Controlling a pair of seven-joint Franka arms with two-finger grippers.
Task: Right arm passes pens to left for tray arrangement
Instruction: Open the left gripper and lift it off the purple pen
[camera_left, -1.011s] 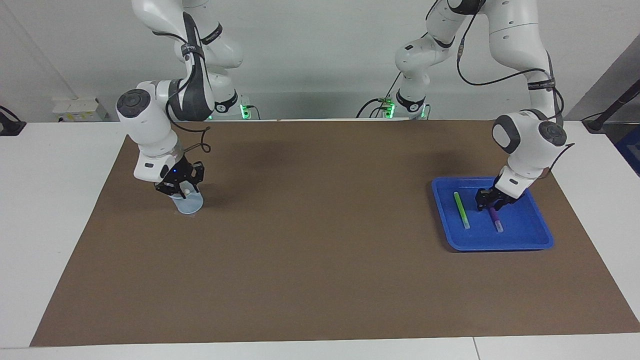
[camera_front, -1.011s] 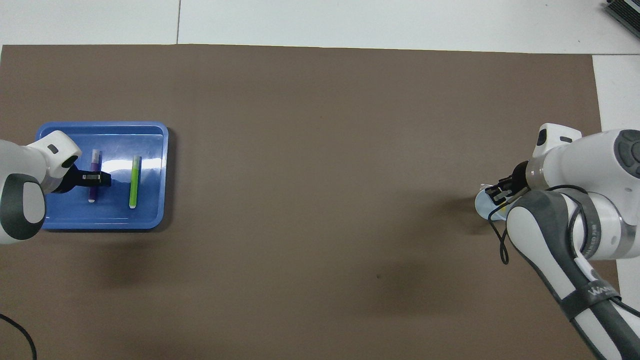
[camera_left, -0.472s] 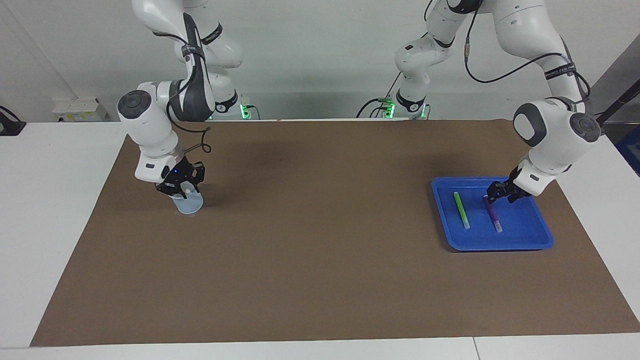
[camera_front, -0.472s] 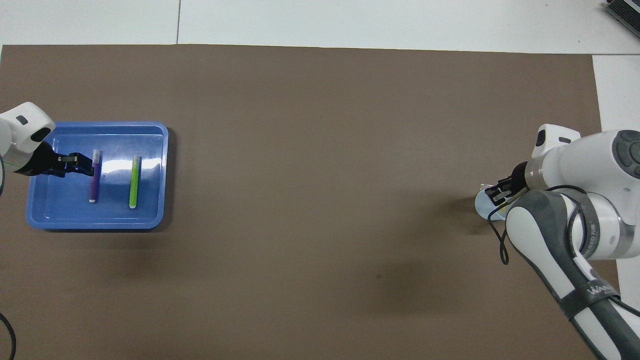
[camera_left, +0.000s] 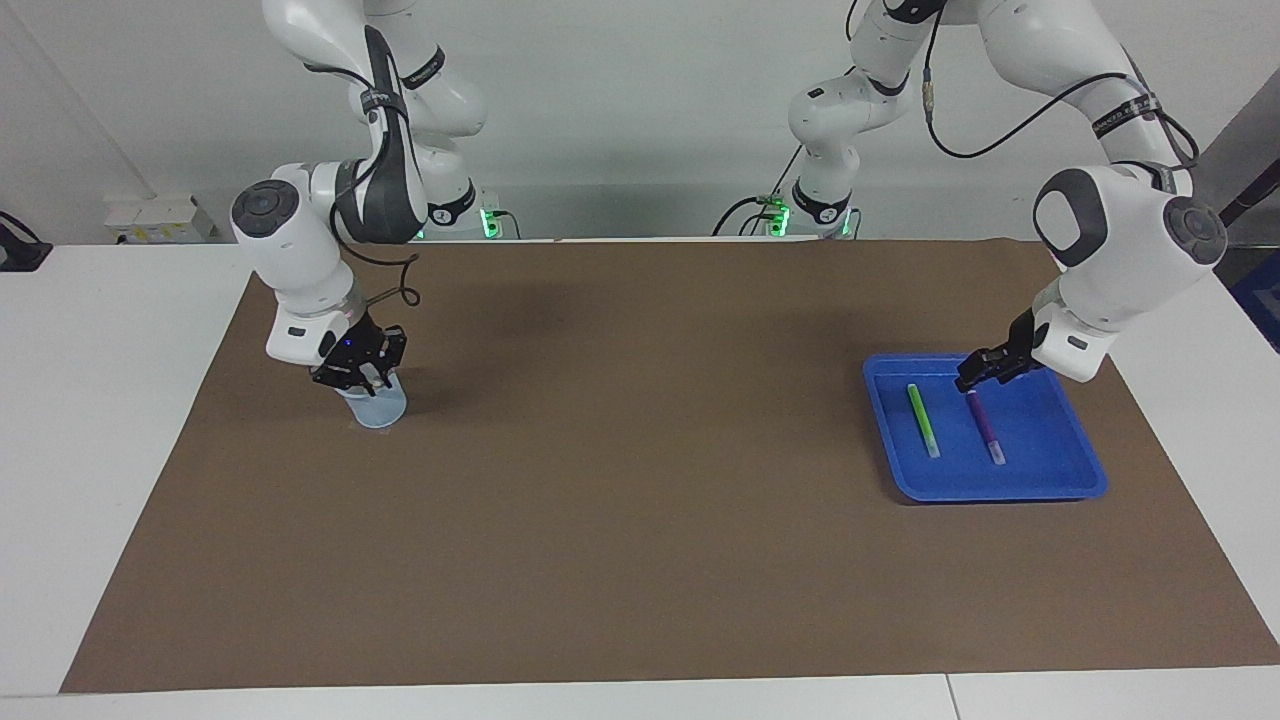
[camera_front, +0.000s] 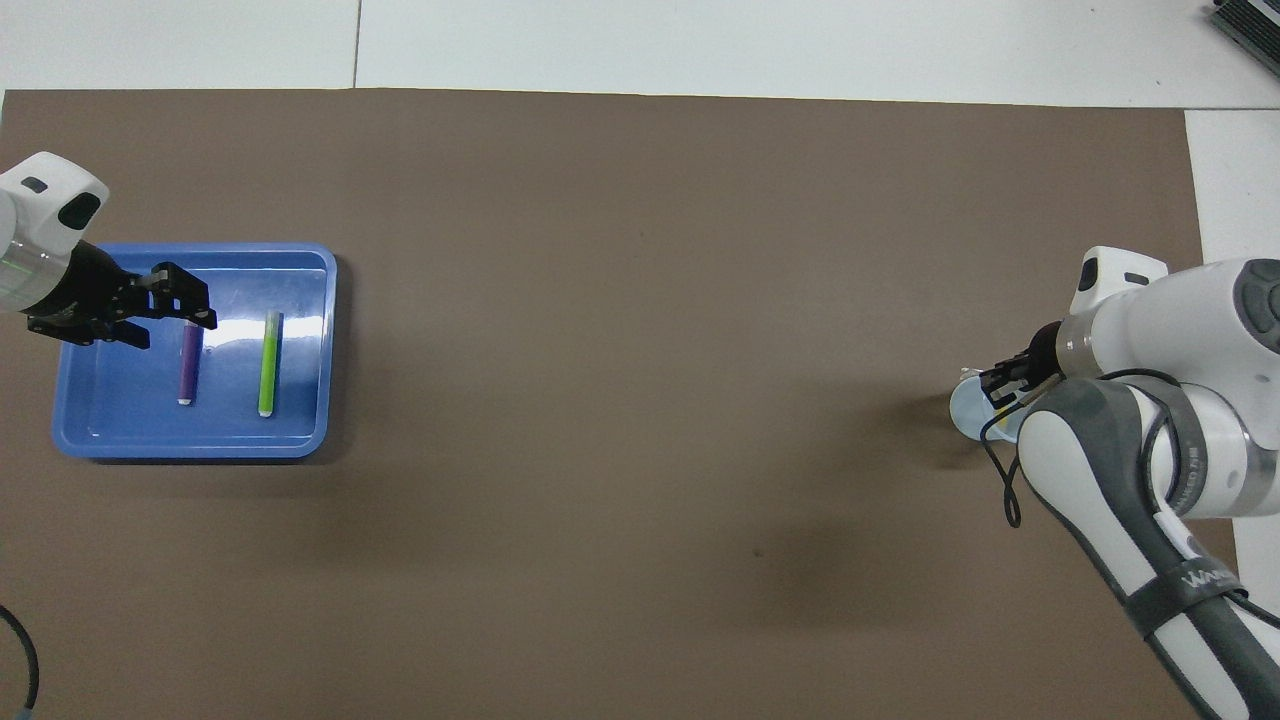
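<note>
Now, slim green pen, purple pen, glossy round-cornered blue tray.

Work surface: white table under a brown mat.
On the mat we find a blue tray toward the left arm's end and, toward the right arm's end, what appears to be a pale-blue cup.

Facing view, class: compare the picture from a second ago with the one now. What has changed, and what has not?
The left gripper moved away from the slim purple marker pen and rose toward the shallow blue plastic tray's robot-side rim, fingers open. The right gripper closed in the small pale-blue cup, on the whitish end there. Both tray pens, purple and slim green marker pen, the tray and cup stayed put.
</note>
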